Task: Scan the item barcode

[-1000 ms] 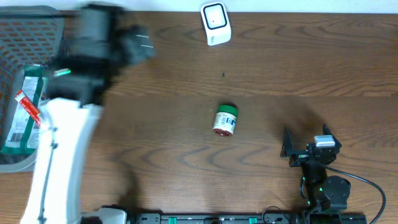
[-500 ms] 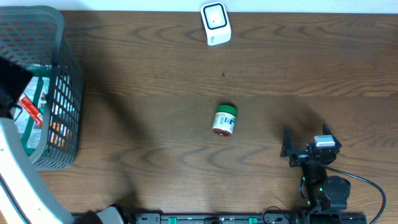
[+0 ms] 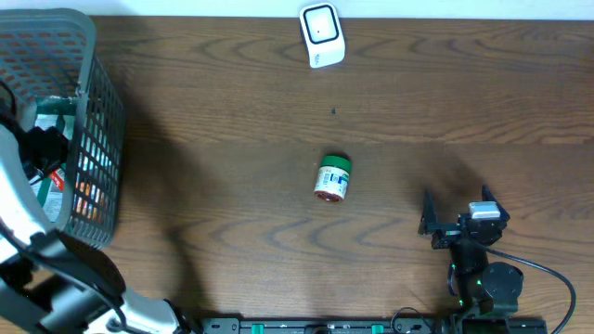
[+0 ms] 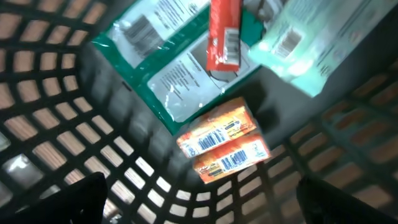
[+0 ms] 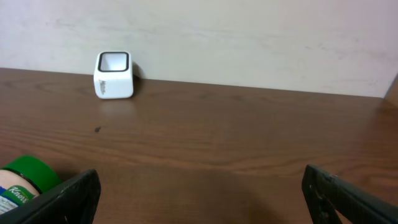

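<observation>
The white barcode scanner stands at the table's far edge and also shows in the right wrist view as the scanner. A green-lidded jar lies on its side mid-table; its lid shows at the jar. My left gripper is open inside the basket, its fingers wide apart above an orange box with barcodes, a green pouch, a red packet and a pale green packet. It holds nothing. My right gripper rests open and empty near the front right.
The grey mesh basket's floor and wall surround the left gripper closely. A wall runs behind the table's far edge. A black cable trails by the right arm's base.
The left arm has swung left from above the table and dipped into the basket. The jar, the scanner and the right arm have stayed where they were.
</observation>
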Controlling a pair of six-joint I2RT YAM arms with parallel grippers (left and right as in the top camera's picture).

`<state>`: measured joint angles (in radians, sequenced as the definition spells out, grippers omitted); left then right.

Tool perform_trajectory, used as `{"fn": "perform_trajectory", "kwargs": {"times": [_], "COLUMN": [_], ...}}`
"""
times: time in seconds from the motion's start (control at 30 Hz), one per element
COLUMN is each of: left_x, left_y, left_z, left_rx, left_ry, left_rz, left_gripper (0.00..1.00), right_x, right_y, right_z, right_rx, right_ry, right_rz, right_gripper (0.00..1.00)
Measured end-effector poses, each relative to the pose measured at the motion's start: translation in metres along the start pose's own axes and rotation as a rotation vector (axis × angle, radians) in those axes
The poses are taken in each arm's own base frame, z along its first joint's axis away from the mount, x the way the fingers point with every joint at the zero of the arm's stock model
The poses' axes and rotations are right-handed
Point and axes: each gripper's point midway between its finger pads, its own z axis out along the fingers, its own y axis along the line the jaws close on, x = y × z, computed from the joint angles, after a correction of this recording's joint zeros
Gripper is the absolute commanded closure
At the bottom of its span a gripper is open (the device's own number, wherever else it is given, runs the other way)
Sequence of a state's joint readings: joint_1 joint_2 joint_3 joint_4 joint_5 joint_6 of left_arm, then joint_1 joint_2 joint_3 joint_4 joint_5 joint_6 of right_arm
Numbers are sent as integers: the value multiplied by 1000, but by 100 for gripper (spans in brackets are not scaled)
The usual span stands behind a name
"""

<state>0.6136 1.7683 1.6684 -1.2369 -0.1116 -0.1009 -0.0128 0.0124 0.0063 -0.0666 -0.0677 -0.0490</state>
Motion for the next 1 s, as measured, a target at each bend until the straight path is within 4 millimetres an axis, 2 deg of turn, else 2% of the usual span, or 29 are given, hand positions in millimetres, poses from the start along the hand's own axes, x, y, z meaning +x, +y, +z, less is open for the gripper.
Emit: {"fn": "perform_trajectory", "kwargs": {"times": [0.13, 0.37, 1.0], "left_x": [-1, -5, -6], "left_y": [-6, -18, -27], "left_z": [14, 14, 12], "left_rx": [17, 92, 267], "left_ry": [32, 10, -10], "left_rz": [126, 316, 367], "left_gripper": [2, 2, 2], "right_x": [0, 0, 0], "right_y": [0, 0, 0], "right_z": [0, 0, 0], "right_rx": [0, 0, 0], "right_ry": [0, 0, 0], "right_rz": [0, 0, 0], "right_gripper": [1, 1, 1]}}
